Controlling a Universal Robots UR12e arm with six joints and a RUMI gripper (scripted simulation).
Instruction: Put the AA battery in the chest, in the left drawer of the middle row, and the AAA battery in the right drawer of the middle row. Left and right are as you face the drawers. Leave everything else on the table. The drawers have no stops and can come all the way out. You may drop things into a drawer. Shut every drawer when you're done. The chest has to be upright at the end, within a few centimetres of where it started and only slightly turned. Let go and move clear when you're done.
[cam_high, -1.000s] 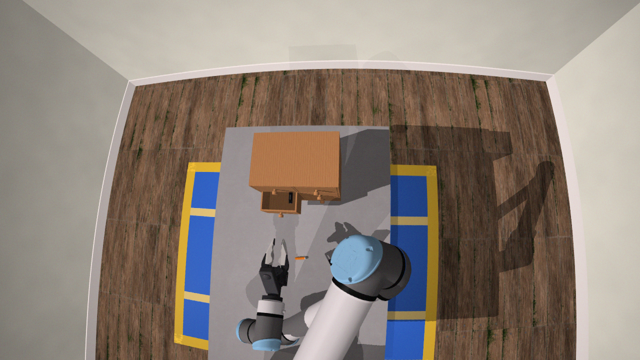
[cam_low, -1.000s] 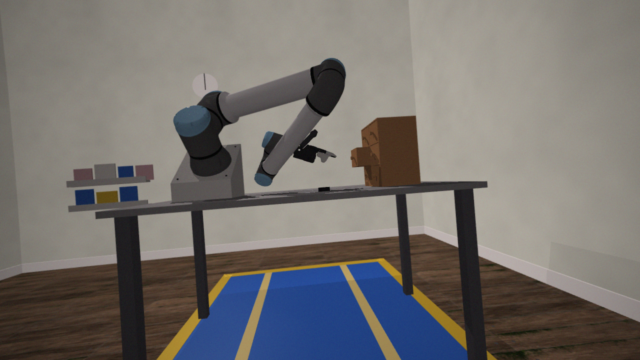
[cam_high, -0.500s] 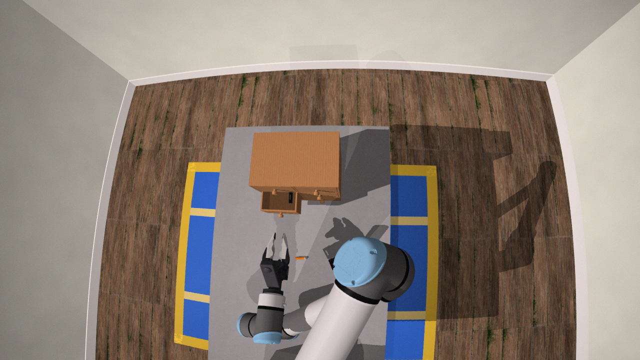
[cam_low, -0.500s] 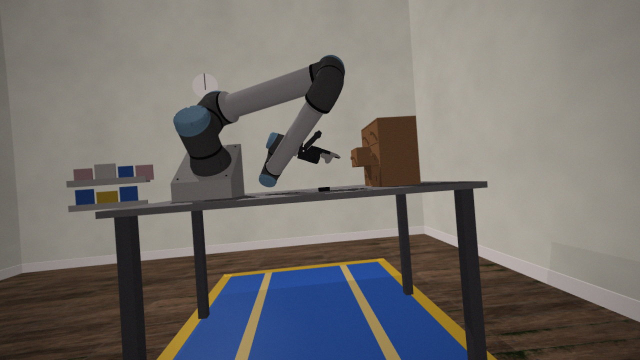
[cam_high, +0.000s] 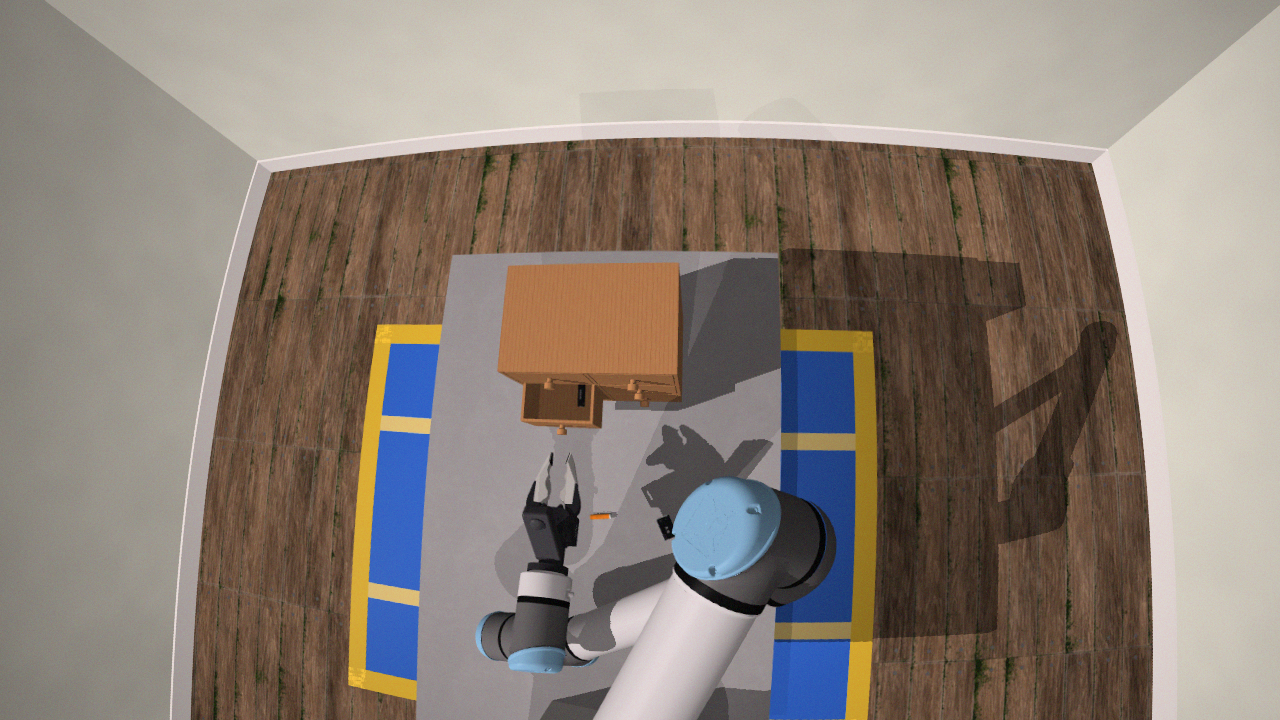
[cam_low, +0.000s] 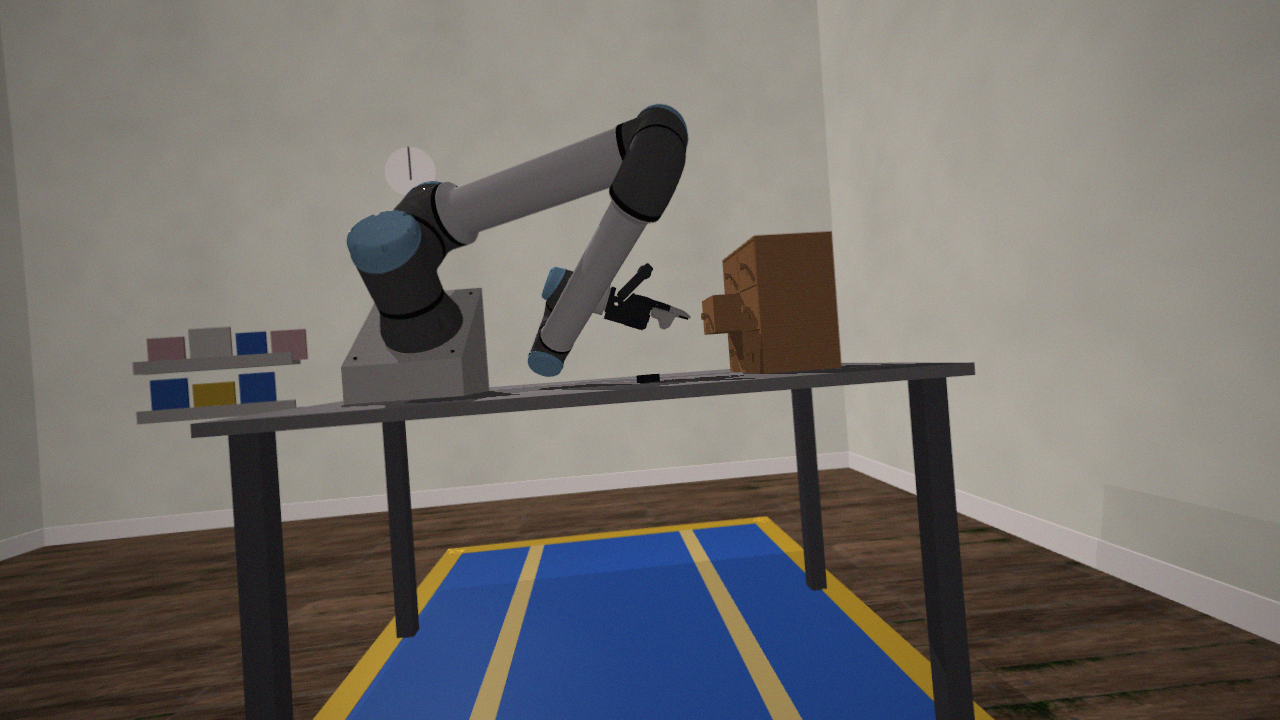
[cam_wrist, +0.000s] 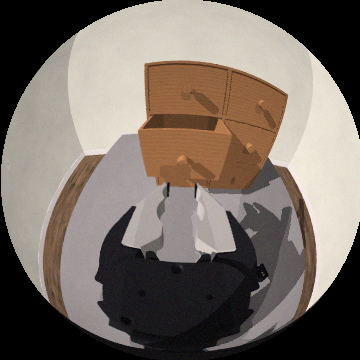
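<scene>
The black two-jaw gripper with pale grey fingers (cam_high: 559, 458) (cam_low: 685, 315) hangs over the table, its fingertips a little apart with nothing between them, pointing at the small round wooden knob (cam_high: 561, 429) (cam_low: 706, 317) (cam_wrist: 182, 160) straight ahead, near but not touching. That knob is on the pulled-out orange-brown wooden drawer (cam_high: 532, 418) (cam_low: 716, 315) (cam_wrist: 175, 145), left in the middle row, where a small dark cylinder, probably the AA battery (cam_high: 580, 394), lies lengthwise front to back. I'd guess a straight push comes next, along the drawer's slide.

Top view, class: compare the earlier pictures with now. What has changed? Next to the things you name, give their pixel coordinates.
The end effector (cam_high: 560, 454) (cam_low: 687, 317) (cam_wrist: 182, 183) moved forward, towards the pulled-out drawer (cam_high: 561, 422) (cam_low: 713, 316) (cam_wrist: 172, 143). Nothing was grasped or released. The drawer, the dark item inside it (cam_high: 581, 394) and the orange item on the table (cam_high: 600, 512) stayed put.
</scene>
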